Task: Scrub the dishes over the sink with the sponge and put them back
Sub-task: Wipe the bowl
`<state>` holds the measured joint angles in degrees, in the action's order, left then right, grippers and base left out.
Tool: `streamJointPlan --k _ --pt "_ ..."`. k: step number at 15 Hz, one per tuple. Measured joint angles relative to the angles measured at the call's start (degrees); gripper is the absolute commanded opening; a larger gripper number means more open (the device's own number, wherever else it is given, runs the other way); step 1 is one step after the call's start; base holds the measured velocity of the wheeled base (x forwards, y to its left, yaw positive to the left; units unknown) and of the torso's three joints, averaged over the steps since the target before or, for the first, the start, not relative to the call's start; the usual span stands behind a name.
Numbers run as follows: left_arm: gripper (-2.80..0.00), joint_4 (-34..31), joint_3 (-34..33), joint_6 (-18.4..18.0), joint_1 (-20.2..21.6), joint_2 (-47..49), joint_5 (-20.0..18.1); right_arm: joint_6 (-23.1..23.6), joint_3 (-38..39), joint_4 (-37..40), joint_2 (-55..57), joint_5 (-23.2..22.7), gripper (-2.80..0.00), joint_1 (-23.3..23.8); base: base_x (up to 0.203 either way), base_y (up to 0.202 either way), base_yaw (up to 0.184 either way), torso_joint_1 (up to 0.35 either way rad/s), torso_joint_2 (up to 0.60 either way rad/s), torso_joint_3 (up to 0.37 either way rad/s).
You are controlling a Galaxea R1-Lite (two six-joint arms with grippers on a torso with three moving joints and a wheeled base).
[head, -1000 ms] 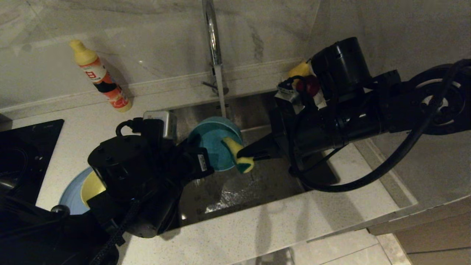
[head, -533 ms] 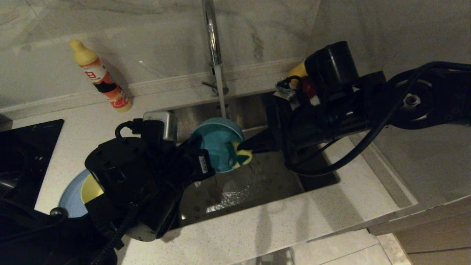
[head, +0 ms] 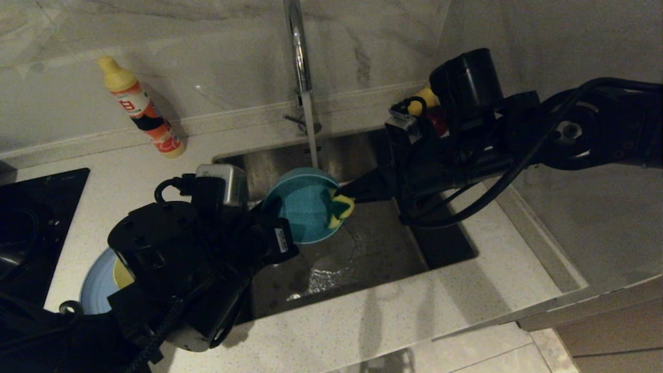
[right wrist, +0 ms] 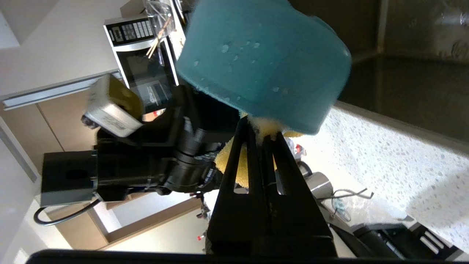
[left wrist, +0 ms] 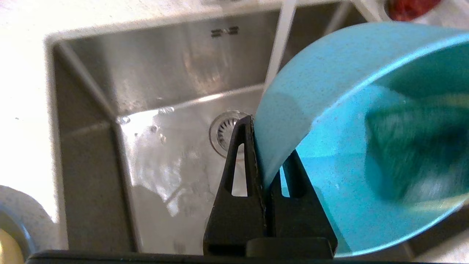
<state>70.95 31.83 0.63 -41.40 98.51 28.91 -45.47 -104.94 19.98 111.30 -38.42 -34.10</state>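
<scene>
Over the sink, my left gripper is shut on the rim of the teal bowl, which is tipped on its side with its opening towards the right arm. The left wrist view shows the bowl pinched between the fingers of the left gripper. My right gripper is shut on the sponge and presses it into the bowl. The dark green side of the sponge lies against the bowl's inside. In the right wrist view the sponge bulges ahead of the right gripper. Partly hidden behind my left arm, the yellow bowl sits on the periwinkle plate.
Water runs from the chrome faucet down behind the bowl; the drain lies below. A yellow-capped bottle stands at the back left and a black cooktop lies at the left. Fruit shows behind my right arm.
The right gripper has pushed the sponge from the bowl's lower right up along its right edge. The left arm and the bowl have shifted slightly to the left.
</scene>
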Motion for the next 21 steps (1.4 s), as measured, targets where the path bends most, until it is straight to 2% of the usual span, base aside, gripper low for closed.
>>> streamJointPlan --k 9,15,21 --pt "-2.80 -0.12 -0.94 0.36 -0.18 0.27 -0.99 0.20 -4.33 0.43 0.65 0.08 -2.80 -0.76 0.000 0.000 0.000 0.000 0.00 0.000" --pt "-2.80 -0.09 2.14 0.47 0.02 0.25 -0.93 0.19 2.13 -0.20 0.63 0.23 -2.80 -2.61 0.000 0.000 0.000 0.000 0.00 0.000" --pt "-2.80 -0.02 2.26 0.39 0.02 -0.06 -0.86 0.53 2.77 -0.26 1.20 0.64 -2.80 -3.72 0.000 0.000 0.000 0.000 0.00 0.000"
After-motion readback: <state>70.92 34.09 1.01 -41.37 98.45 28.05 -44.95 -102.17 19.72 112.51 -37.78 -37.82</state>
